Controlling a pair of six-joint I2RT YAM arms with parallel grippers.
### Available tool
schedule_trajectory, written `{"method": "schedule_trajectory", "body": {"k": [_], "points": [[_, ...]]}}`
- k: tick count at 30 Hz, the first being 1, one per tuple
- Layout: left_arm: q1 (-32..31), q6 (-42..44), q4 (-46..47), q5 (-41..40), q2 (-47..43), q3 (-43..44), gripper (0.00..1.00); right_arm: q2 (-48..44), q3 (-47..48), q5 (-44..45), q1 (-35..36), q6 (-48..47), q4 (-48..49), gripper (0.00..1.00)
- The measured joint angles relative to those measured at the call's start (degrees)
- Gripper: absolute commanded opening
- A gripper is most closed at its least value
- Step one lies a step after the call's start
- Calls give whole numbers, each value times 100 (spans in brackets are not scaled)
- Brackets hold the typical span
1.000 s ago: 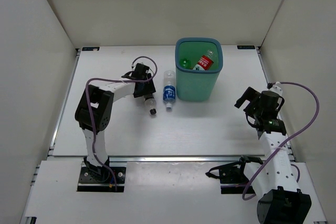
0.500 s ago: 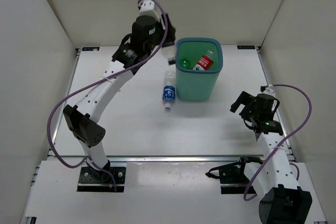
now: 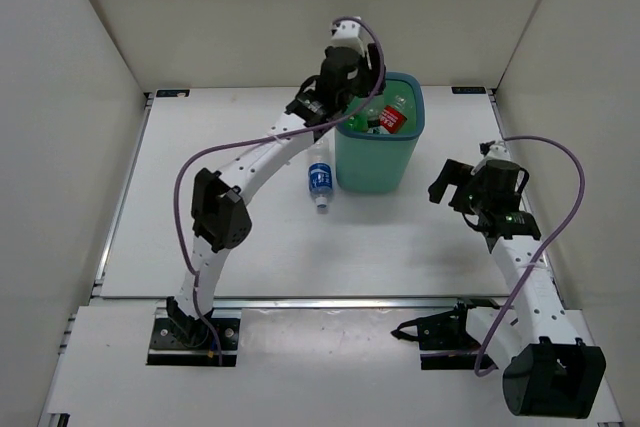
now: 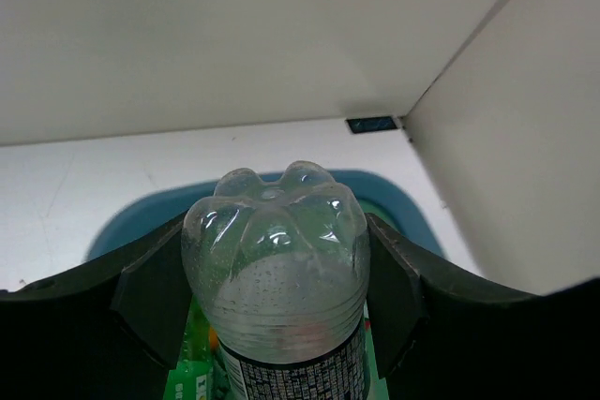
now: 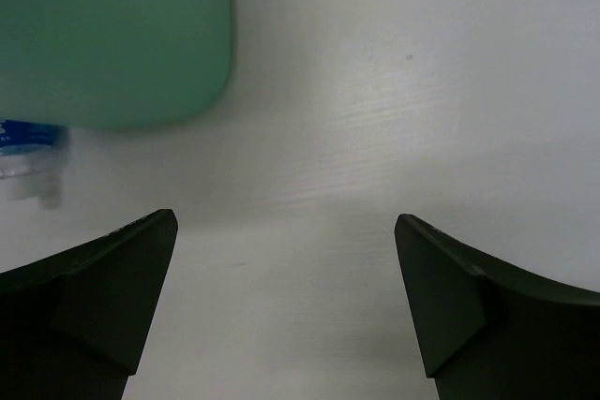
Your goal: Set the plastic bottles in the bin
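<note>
Swung over the teal plastic bin point(image 3: 375, 162) at one o'clock, my left jaws clench a clear dark-labelled bottle point(image 4: 274, 269); right jaws released.

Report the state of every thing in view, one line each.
left hand: shut on the clear bottle, above the bin.
clear bottle: held, not yet dropped.
right hand: open, empty, over the table.
bin: upright, open-topped.
red-labelled bottle: inside the bin, tilted.
blue-labelled bottle: lying on the table beside the bin.
</note>
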Motion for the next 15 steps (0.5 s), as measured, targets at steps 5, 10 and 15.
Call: {"method": "schedule_trajectory", "body": {"k": [5,10,15], "points": [[-291,321,66,-396,422,-2,98,79,199,120,234,-142,-15,99],[-461,455,-68,-616,26,-153,98,315,555,876,994,-391,-686,99],[-323,380,-752,-680,-1038,-824,99,358,1714,1222,1615,-592,-839,99]]}}
